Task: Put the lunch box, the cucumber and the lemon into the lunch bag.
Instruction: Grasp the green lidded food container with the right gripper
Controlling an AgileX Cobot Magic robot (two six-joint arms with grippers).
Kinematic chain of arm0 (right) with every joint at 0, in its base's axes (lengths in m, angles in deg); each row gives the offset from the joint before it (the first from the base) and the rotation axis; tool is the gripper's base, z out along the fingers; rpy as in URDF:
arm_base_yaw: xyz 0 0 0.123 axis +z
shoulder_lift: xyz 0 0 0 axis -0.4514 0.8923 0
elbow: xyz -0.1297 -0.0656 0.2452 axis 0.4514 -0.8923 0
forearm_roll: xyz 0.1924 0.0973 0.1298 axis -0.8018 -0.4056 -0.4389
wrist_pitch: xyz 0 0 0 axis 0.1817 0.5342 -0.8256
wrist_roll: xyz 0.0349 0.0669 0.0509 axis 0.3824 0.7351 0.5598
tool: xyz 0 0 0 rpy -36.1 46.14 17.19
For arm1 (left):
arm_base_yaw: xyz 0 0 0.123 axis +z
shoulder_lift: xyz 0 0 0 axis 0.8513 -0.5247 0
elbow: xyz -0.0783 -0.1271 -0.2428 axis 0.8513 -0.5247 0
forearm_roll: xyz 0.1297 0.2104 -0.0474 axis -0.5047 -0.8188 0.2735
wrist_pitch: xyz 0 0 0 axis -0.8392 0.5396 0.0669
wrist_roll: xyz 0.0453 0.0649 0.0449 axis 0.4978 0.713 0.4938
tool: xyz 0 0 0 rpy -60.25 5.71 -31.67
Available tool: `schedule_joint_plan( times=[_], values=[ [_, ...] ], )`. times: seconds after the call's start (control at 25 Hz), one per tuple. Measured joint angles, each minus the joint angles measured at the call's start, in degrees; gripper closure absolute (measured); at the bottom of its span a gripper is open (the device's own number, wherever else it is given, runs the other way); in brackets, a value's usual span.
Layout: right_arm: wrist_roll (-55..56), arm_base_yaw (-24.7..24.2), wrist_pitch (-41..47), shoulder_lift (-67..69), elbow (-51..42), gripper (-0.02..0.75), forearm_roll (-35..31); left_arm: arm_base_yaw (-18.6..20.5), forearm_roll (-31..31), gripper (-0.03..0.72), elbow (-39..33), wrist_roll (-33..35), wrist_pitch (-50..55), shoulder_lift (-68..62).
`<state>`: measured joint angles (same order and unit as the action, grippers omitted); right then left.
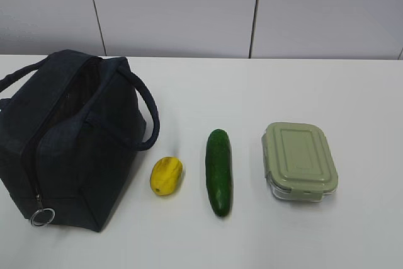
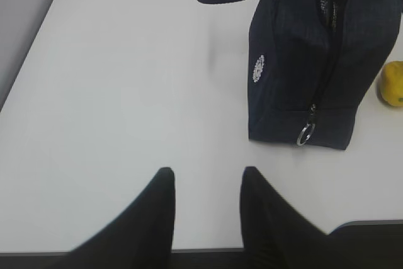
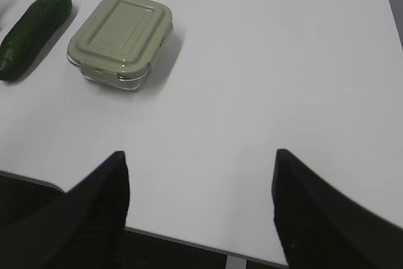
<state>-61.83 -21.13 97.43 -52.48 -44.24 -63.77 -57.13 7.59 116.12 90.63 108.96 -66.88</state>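
**Over the table's near edge: both grippers empty**

Over the near edge, the left gripper (image 2: 204, 184) is held partly open, the right gripper (image 3: 200, 168) wide; nothing is touched. Lunch bag (image 1: 69, 137), lemon (image 1: 166, 176), cucumber (image 1: 219, 171) and lunch box (image 1: 298, 160) are lined up left to right.

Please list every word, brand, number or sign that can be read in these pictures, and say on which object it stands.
No text can be read.
The lunch bag bears a small round white logo: too small and blurred to read.
The lunch box, cucumber and lemon: no label visible.
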Motion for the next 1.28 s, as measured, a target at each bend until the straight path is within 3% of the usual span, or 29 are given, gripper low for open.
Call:
schedule_joint_plan(
  times=[1.28],
  values=[
    [0.0,0.0,0.0,0.0,0.0,0.209,0.0,0.0,0.0,0.450,0.0,0.0,0.0,0.0]
  ],
)
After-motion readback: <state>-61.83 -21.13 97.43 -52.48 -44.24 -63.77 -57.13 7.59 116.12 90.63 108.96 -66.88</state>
